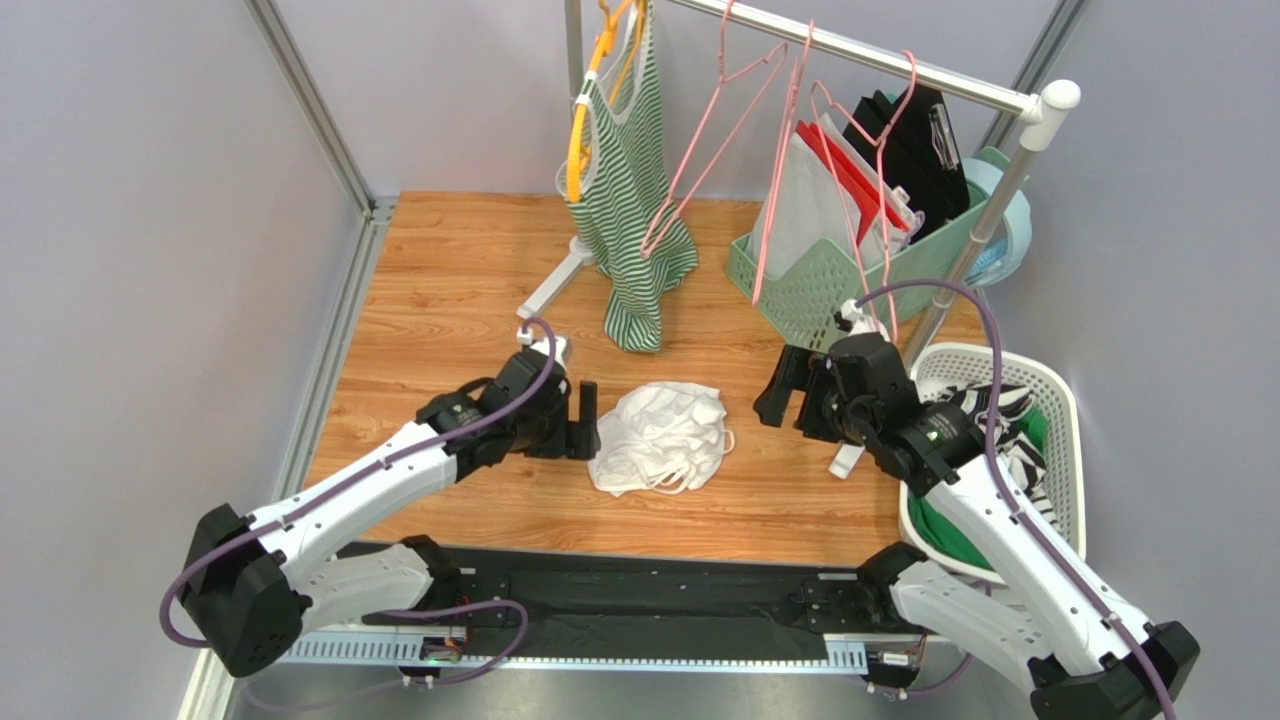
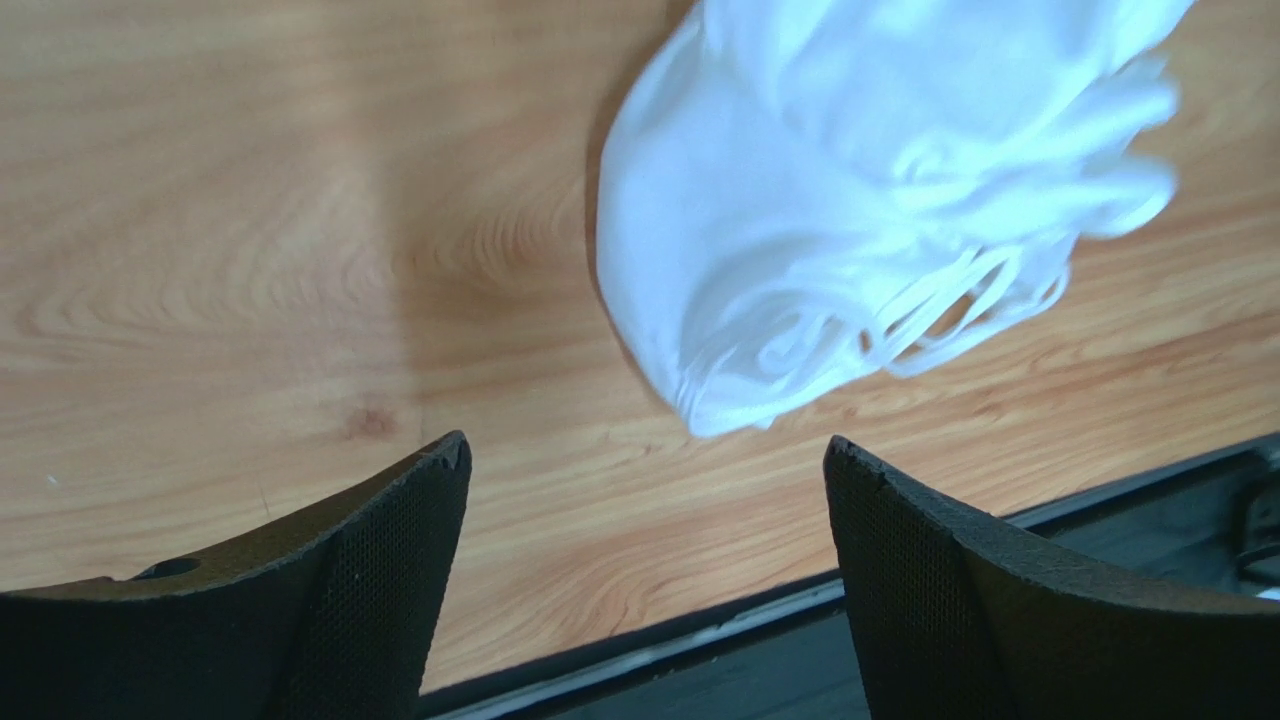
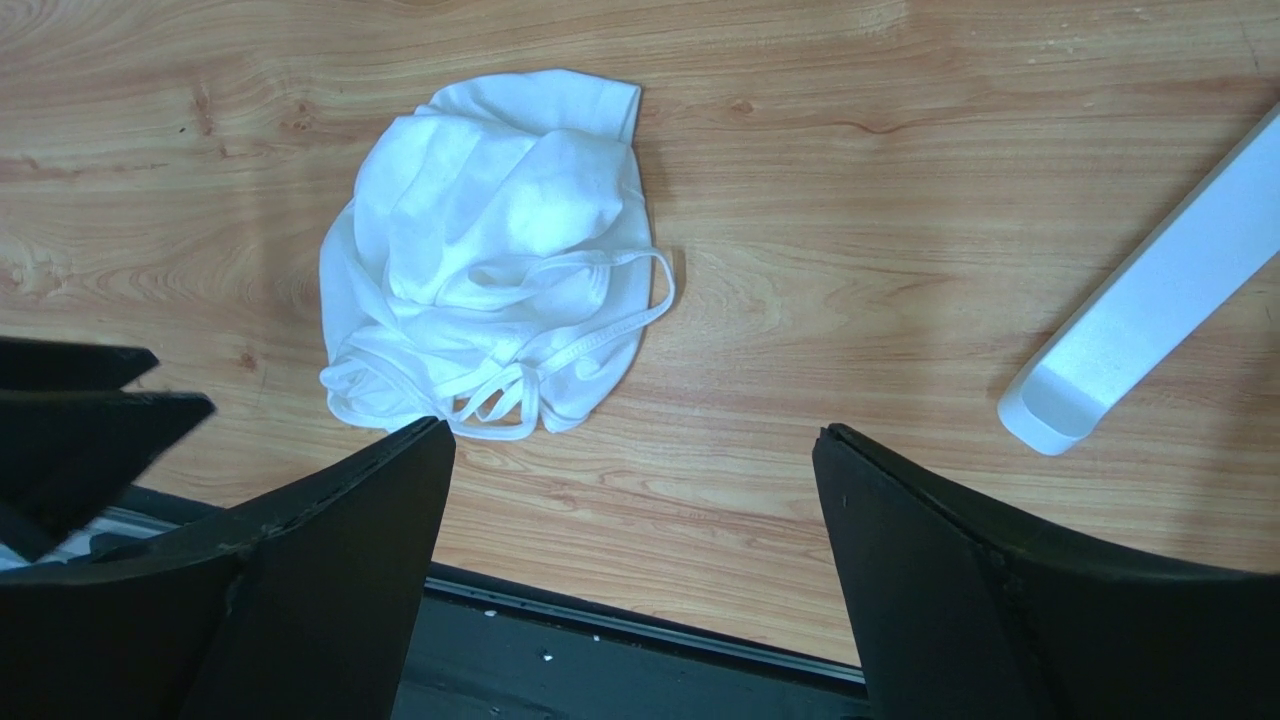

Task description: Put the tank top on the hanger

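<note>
The white tank top (image 1: 661, 435) lies crumpled near the worktop's near edge, straps tangled and outline hard to read, between the left gripper (image 2: 643, 458) and right gripper (image 3: 633, 432), both spread empty, with 3 pink wire hangers (image 1: 718, 143) above the far edge.

Quick tally: 1 white tank top (image 1: 661, 435), 1 striped tank top (image 1: 624, 195), 3 pink hangers (image 1: 714, 150), 1 yellow hanger (image 1: 583, 120), 2 baskets (image 1: 781, 285).

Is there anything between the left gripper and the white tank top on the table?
No, nothing visible. The left gripper is open beside the tank top, with only table surface between them. The right gripper, also open, faces it from the other side, with nothing between either.
</note>
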Available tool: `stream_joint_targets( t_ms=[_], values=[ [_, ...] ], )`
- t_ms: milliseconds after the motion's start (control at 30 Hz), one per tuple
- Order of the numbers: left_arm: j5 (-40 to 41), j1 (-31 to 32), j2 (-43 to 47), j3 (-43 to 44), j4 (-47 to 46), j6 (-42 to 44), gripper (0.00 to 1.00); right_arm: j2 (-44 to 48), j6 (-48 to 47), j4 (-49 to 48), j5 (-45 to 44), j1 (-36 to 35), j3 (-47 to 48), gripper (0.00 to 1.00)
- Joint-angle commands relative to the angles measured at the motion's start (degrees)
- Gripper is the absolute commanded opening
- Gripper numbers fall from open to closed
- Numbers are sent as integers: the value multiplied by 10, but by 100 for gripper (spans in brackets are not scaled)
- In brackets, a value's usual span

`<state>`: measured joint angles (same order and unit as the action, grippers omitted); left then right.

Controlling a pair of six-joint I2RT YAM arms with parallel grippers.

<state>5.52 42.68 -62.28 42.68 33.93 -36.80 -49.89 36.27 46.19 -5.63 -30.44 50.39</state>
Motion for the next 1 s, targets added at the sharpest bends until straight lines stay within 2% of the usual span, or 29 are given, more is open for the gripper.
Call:
stream_joint_targets(
  t_ms=[0,100,133,233,400,633,733,833,867,933,967],
  values=[
    [-13,-59,1,57,-12,33,92,43,-37,30,7,2,8,97],
    [-32,-100,-3,71,-32,57,92,72,-69,36,48,1,11,97],
    [-39,-110,-5,72,-40,64,92,79,-77,29,106,2,9,95],
    [-67,-154,-1,71,-47,84,92,81,-95,27,166,-19,18,92],
    [-82,-211,17,65,-39,109,92,60,-82,60,133,-142,60,92],
    [-81,-233,46,40,-19,117,92,-1,-57,122,96,-253,214,90],
    [-75,-233,54,29,-19,112,93,-42,-72,156,63,-261,328,90],
    [-75,-233,57,27,-18,110,93,-114,-107,217,-16,-260,484,91],
    [-75,-233,58,28,-18,111,93,-142,-134,238,-38,-260,590,92],
    [-77,-233,58,31,-18,113,93,-230,-160,308,-106,-242,698,96],
    [-77,-233,57,31,-19,114,93,-258,-170,331,-116,-223,817,96]
  ],
)
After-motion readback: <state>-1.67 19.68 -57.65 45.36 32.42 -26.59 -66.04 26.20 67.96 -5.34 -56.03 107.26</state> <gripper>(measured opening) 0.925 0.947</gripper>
